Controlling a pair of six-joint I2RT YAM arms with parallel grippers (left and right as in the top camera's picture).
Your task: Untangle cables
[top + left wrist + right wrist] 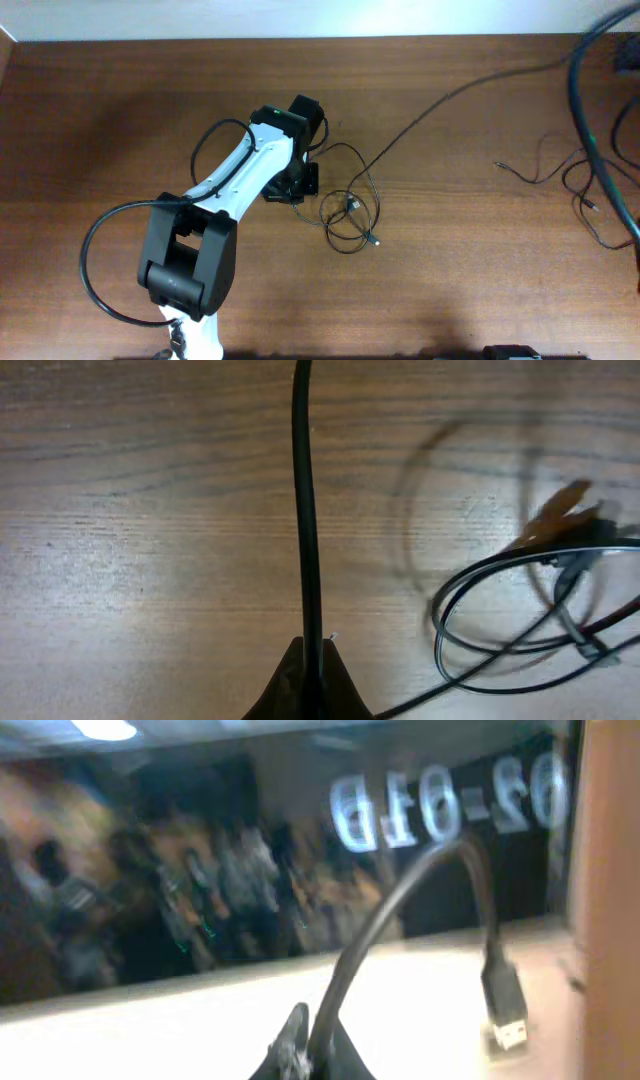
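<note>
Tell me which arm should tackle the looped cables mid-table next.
Left. The left gripper sits right beside the cable loops, pinching a cord. The right gripper holds a plug-ended cord outside the overhead view.

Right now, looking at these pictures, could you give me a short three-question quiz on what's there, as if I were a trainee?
1. True or false: the loops of cord lie on the wooden table.
2. Pick one. In the right wrist view, the curved cord rising from between the right jaws ends in: A) a small metal-tipped plug; B) a light bulb; C) a knot.
3. Fill in the gap. In the left wrist view, the left jaws are ____ on the straight cord.

Key: 1 true; 2 A; 3 shut.
</note>
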